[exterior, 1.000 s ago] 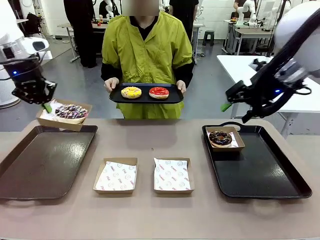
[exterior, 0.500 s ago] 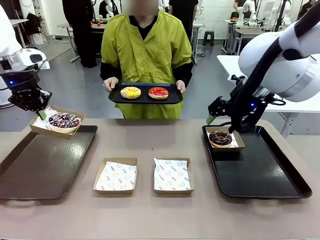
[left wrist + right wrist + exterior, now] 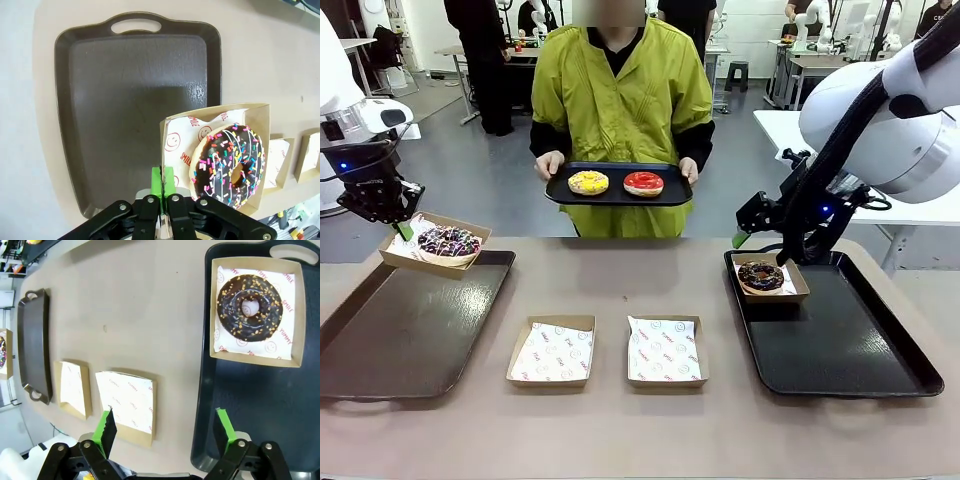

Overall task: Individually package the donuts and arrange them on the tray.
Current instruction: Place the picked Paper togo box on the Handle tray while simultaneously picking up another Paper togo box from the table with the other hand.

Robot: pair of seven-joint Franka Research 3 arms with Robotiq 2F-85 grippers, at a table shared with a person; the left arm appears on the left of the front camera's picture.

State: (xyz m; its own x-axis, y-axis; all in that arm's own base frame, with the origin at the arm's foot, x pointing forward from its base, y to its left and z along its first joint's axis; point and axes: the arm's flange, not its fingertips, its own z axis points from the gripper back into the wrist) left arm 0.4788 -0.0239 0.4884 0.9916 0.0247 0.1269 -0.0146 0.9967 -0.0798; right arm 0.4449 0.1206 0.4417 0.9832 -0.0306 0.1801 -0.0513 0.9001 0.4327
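Four donuts [image 3: 588, 182], two at twelve o'clock; four cardboard boxes [image 3: 552, 352], two of them filled; three dark trays [image 3: 410, 320]; one person [image 3: 620, 90] at the table, others behind

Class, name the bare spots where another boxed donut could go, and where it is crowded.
Left tray: all bare; sprinkled donut's box hangs at its far corner in the left gripper. Right tray: bare nearside of the chocolate donut's box. Crowded: the two empty boxes mid-table.

- Under the left gripper [image 3: 162, 181], clamped on the sprinkled donut's box [image 3: 216, 111], the brown tray [image 3: 120, 100] lies bare: open room.
- Ahead of the wide-open right gripper [image 3: 165, 424], one boxed chocolate donut [image 3: 231, 307] blocks a corner of the black tray [image 3: 250, 405]; the rest is free.
- Between the grippers, two empty boxes [image 3: 552, 352] sit mid-table.
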